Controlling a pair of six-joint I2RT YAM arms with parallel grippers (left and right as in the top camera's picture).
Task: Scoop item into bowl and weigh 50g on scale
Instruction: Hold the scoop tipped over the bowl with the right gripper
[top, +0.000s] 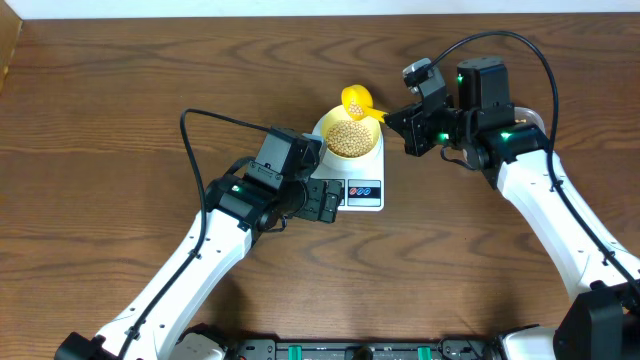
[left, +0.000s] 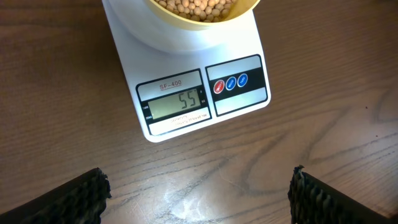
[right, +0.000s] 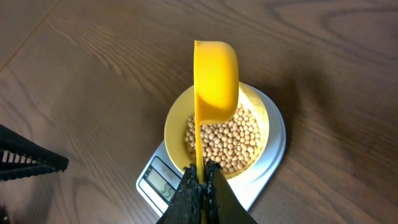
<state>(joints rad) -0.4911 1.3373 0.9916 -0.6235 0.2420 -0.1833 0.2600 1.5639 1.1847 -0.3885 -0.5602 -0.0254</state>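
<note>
The bowl (right: 173, 127) of beans (right: 233, 140) sat on the scale (left: 127, 43), display (left: 177, 104) reading 55; right jaws clamped the scoop (right: 216, 81) above it, likely to take some out, left jaws hung apart before the scale

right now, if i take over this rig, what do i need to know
Left gripper: open, empty, over the table in front of the scale.
Right gripper: shut on the scoop handle, with the scoop tipped over the bowl.
Things: the bowl sits on the scale with beans in it. The display reads 55.
Done: beans scooped into the bowl.
Left: the reading is over 50, so a few beans probably need to come out.
</note>
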